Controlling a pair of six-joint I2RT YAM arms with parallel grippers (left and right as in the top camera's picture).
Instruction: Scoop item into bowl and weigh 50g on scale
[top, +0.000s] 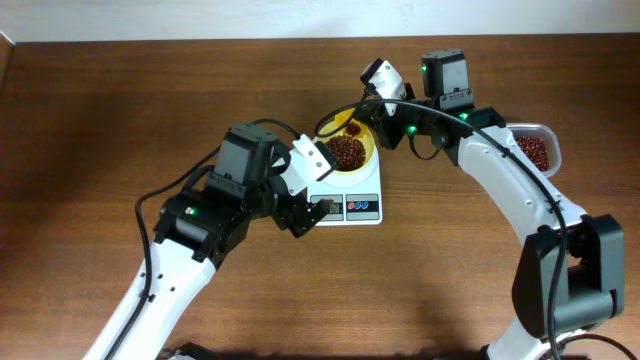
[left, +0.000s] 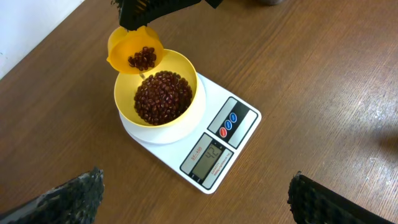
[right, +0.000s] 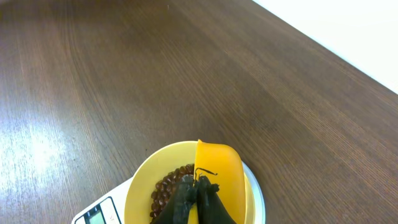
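Right gripper (right: 198, 200), clenched on the small yellow plastic scoop (left: 124, 45), tips dark reddish-brown beans (left: 163, 96) into the round pale-yellow plastic bowl (left: 188, 119) on the white square digital scale (left: 214, 99). The display seems close to target, so a sudden tilt could overshoot. Left gripper (left: 196, 196) hangs released.

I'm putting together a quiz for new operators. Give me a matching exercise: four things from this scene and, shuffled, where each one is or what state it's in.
1. bowl
2. scoop
3. tub
4. left gripper

A. open, holding nothing
B. standing on the scale
C. on the table, apart from the scale
D. tilted over the bowl, held in the right gripper

Pairs: 1-B, 2-D, 3-C, 4-A
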